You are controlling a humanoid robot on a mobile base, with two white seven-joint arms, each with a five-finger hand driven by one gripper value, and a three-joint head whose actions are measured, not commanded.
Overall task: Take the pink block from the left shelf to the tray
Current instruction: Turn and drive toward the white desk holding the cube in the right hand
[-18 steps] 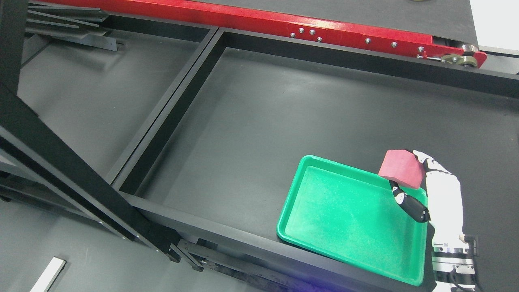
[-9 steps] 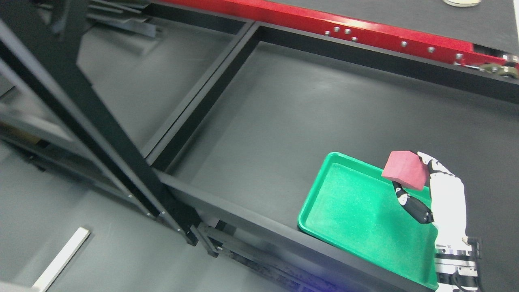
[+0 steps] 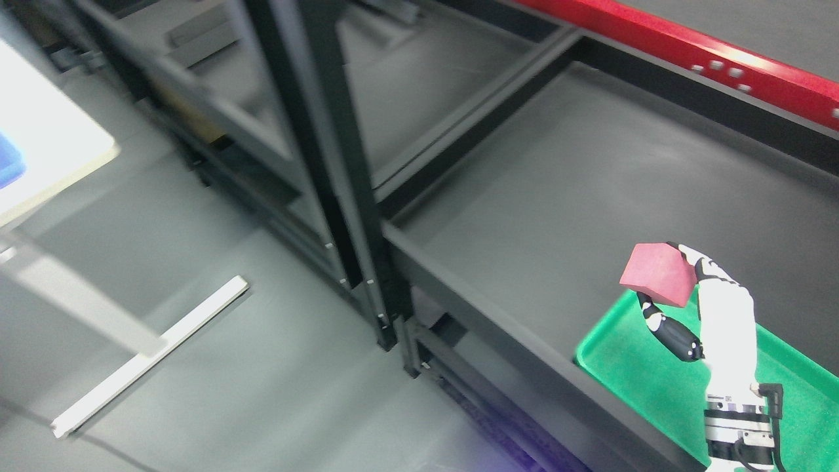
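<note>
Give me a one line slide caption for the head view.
Right hand holds the pink block above the green tray on the dark shelf.

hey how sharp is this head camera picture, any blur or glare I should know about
Head view: the shelf posts and the floor at left are smeared by motion blur; the right hand and the pink block that it holds look fairly crisp; the white surface at the upper left is washed out; soft sheen lies on the dark shelf floor; the green tray is cut off by the frame's edge.
</note>
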